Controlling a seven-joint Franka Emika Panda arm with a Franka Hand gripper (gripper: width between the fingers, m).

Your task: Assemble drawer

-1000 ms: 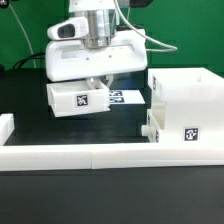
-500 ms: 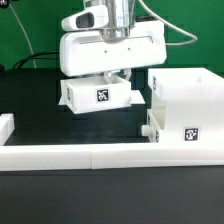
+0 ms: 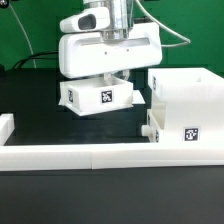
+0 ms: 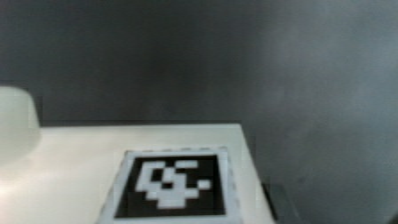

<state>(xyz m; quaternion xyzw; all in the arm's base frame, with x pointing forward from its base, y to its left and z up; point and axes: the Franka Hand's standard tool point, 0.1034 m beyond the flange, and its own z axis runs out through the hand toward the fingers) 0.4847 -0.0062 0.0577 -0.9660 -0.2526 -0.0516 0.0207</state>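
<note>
My gripper [image 3: 108,79] is shut on a small white drawer tray [image 3: 98,96] with a black-and-white tag on its side and holds it above the black table. The tray hangs slightly tilted, just to the exterior view's left of the tall white hollow housing [image 3: 186,98], close to it but apart. The housing carries a tag on its front, and a small knob [image 3: 149,128] sticks out low on its left side. In the wrist view the tray's tagged face [image 4: 175,185] fills the lower part; my fingers do not show there.
A long low white border wall [image 3: 90,155] runs along the front of the table, with a raised end [image 3: 5,124] at the exterior view's left. Green backdrop and cables lie behind the arm.
My gripper has carried the tray toward the exterior view's right and a little upward, closer to the housing. The marker board seen behind the tray a second ago is now mostly hidden.
</note>
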